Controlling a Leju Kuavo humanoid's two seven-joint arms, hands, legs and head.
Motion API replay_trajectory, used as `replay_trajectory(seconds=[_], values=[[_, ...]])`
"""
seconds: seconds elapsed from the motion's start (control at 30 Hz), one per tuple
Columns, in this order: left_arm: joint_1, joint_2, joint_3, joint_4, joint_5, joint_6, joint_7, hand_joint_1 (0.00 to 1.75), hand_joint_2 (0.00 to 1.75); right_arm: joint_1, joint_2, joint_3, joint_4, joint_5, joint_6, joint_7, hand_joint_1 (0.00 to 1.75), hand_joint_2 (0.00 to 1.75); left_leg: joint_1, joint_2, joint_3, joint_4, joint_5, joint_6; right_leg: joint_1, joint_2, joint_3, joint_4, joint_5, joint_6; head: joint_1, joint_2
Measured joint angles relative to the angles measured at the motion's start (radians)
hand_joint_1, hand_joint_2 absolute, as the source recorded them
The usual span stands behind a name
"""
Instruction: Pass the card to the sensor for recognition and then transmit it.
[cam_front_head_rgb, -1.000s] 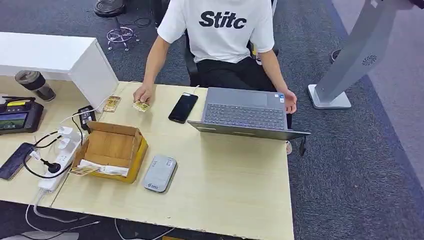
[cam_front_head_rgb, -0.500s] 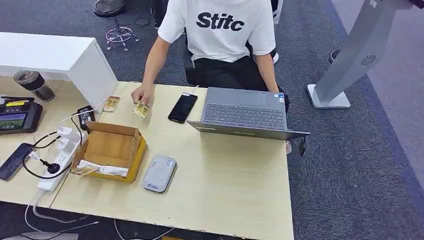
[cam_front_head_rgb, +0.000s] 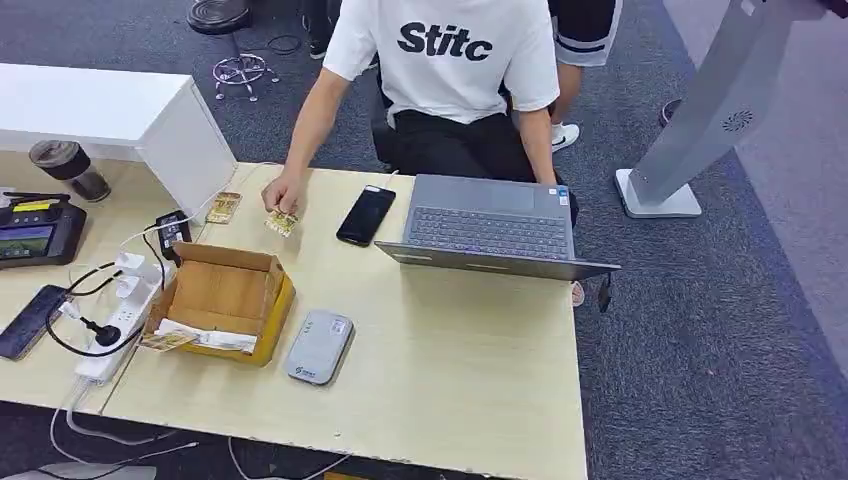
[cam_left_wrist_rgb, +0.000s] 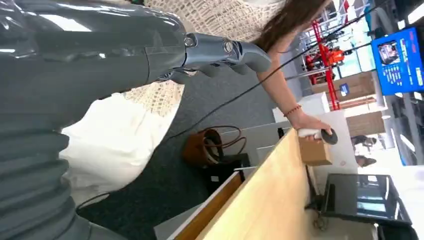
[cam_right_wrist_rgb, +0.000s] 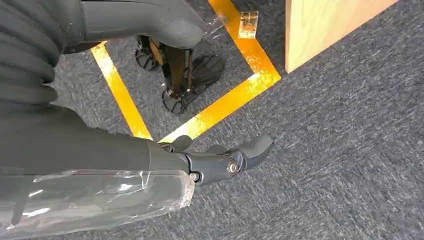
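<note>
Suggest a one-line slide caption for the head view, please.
Seated person's hand holds a card on the table beside phone and laptop.

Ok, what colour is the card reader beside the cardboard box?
Light grey card reader, clearest in the head view.

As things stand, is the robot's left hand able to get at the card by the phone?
Probably not yet: a person's hand rests on the card, and the left hand hangs off the table.

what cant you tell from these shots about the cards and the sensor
- Card under the person's hand, head view: print too small, fingers cover part.
- Second card: face too small to read.
- Grey sensor: label illegible.
- Laptop: screen faces away.
</note>
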Motion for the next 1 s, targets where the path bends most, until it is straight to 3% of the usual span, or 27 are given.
replay_trajectory(seconds=[0.37,0.53,0.63,0.83,1.0], values=[[0.017,0.0,-0.042,-0.081,0.076,-0.055,-0.006,0.0,1.75,0.001,0.0,0.006,0.002,-0.018,0.0,0.021,0.0,1.75,0.0,0.0,0.0,0.0,0.0,0.0,0.0,0.0,0.0,0.0,0.0,0.0,0.0,0.0],[0.03,0.012,-0.061,-0.157,0.033,-0.227,0.061,0.0,1.75,0.004,-0.004,0.013,0.002,-0.031,0.0,0.036,0.0,1.75,0.0,0.0,0.0,0.0,0.0,0.0,0.0,0.0,0.0,0.0,0.0,0.0,0.0,0.0],[0.042,0.019,-0.108,-0.223,-0.037,-0.265,0.069,0.0,1.75,0.005,-0.008,0.02,0.003,-0.032,0.0,0.043,0.0,1.75,0.0,0.0,0.0,0.0,0.0,0.0,0.0,0.0,-0.001,0.0,0.0,0.0,0.0,0.0],[0.087,0.073,-0.327,-0.339,-0.089,-0.141,0.088,0.0,1.75,0.005,-0.024,0.026,0.021,-0.03,0.0,0.045,0.0,1.75,0.0,0.0,0.0,0.0,0.0,0.0,0.0,0.0,0.0,0.0,0.0,0.0,0.0,0.0],[0.113,0.106,-0.432,-0.376,-0.083,-0.107,0.086,0.0,1.75,0.006,-0.034,0.027,0.034,-0.029,0.0,0.045,0.0,1.75,0.0,0.001,0.0,0.0,0.0,0.0,0.0,0.001,-0.001,0.0,0.0,0.0,-0.001,0.0]])
